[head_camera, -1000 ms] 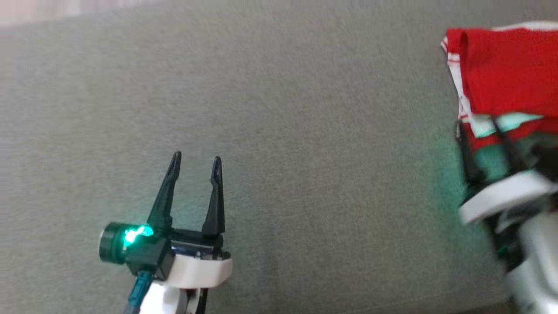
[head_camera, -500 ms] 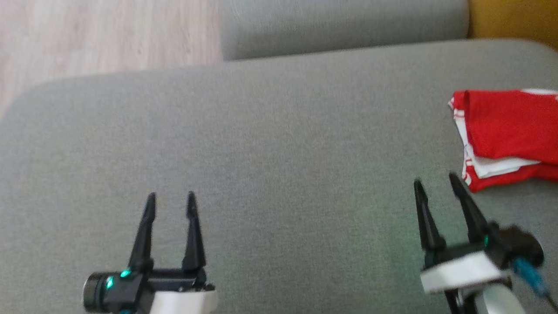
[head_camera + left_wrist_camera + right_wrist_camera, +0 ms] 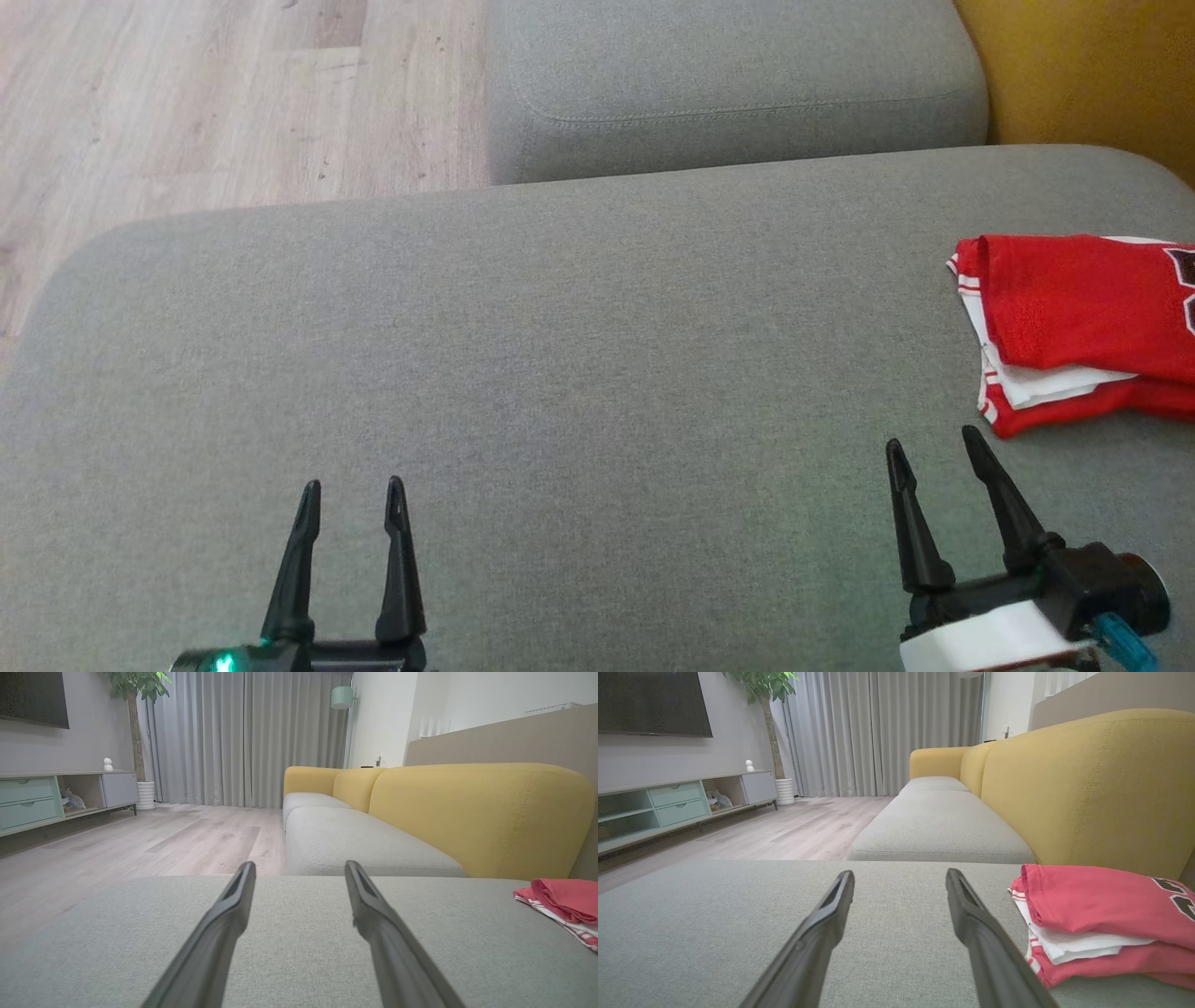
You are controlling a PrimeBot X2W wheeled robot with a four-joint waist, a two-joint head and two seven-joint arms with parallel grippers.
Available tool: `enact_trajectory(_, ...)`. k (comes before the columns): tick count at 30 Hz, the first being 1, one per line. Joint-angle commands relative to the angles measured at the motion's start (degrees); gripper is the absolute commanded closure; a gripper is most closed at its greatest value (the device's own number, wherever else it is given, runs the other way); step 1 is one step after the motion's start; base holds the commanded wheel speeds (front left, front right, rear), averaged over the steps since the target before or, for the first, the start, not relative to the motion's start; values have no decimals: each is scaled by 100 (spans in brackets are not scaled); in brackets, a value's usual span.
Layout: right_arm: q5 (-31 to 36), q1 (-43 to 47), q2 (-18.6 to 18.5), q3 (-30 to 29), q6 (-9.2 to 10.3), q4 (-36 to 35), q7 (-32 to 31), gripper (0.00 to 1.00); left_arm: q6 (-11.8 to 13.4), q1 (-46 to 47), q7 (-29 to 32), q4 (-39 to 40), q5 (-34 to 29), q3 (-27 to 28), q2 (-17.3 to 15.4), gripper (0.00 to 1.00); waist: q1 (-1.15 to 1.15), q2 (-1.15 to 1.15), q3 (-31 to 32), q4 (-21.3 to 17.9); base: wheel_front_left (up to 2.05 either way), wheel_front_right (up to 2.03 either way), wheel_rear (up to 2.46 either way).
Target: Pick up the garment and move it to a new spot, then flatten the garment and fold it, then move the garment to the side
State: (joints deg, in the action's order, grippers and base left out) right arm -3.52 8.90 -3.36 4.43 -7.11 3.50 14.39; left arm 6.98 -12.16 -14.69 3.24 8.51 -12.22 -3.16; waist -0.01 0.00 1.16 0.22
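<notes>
Garment point(image 3: 1074, 327): a red top with white trim, folded into flat layers, with a white layer showing between two red ones. It lies on the grey seat cushion point(image 3: 597, 355) at the cushion's right side, close to the yellow backrest point(image 3: 1083, 75). In the head view its right part runs off the picture edge. Dark markings show on its top face at the right.

Left gripper point(image 3: 353, 483): low at the near left, fingers pointing to the far side, jaws spread with a clear gap and nothing between them. It is well apart from the garment. The left wrist view shows bare grey fabric between and beyond the fingers.

Right gripper point(image 3: 934, 439): low at the near right, jaws spread and empty. Its fingertips stand near the garment's near left corner, just to its left, and do not touch it. In the right wrist view the garment lies to the right of the right-hand finger and the gap between the fingers is over bare cushion.

Surroundings: a second grey seat cushion point(image 3: 728, 84) adjoins the far edge. Pale wooden floor point(image 3: 187, 93) lies to the far left. Grey curtains point(image 3: 243, 737), a potted plant point(image 3: 138, 728) and a low cabinet point(image 3: 56, 795) stand across the room.
</notes>
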Motion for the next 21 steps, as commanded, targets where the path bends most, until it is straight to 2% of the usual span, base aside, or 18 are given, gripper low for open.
enact_trajectory(1,21,-127,-4,112,-37,-169,61,0,-29,222,-30,154,-63,218,28,0,1,0,1,7,0,0,0)
enact_trajectory(13,32,-130,33,23,-37,-126,61,0,-12,254,-30,182,-68,207,28,0,1,0,-51,73,0,0,0)
enact_trajectory(14,0,2,60,-98,0,31,0,100,-42,3,0,-20,-25,27,0,100,1,0,-52,73,0,0,0)
enact_trajectory(21,-197,51,55,-81,0,404,-34,100,-55,-73,31,-395,154,26,-7,100,2,0,-55,72,0,0,0)
